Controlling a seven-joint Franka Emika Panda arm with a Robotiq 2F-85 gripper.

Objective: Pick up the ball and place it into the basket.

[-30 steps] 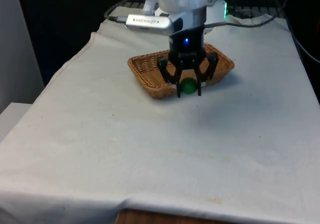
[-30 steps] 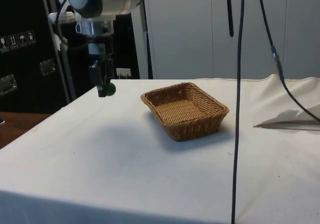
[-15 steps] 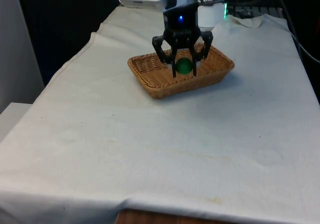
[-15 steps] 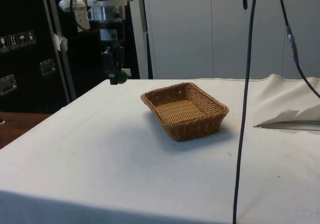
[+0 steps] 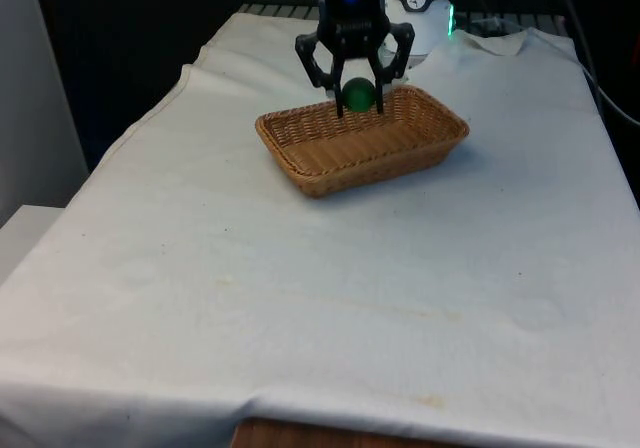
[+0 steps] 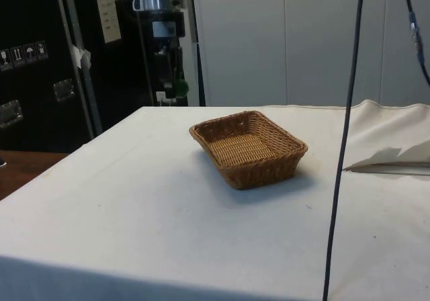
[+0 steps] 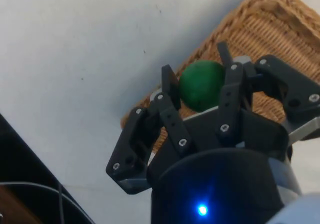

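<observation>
Right now the gripper [image 5: 358, 96] is clamped on the green ball [image 5: 359, 94], one black finger pressed to each side of it, and the pair hangs in the air well above the white cloth [image 5: 330, 268]. Seen from the front, the ball sits at about 12 o'clock of the wicker basket [image 5: 362, 139], over its far rim, clear of the weave and not touching it. From the side, the gripper [image 6: 176, 86] and ball [image 6: 180, 86] stand at roughly 10 o'clock of the basket [image 6: 248, 148], higher than its rim and apart from it. Through the wrist camera, the ball [image 7: 201, 84] is pinched between the two fingers [image 7: 171, 86], with a corner of the basket [image 7: 265, 29] below and beyond it and bare cloth [image 7: 85, 49] alongside. The basket lies flat on the cloth with nothing inside. A dark cable [image 6: 344, 140] hangs down in the side view's foreground.
</observation>
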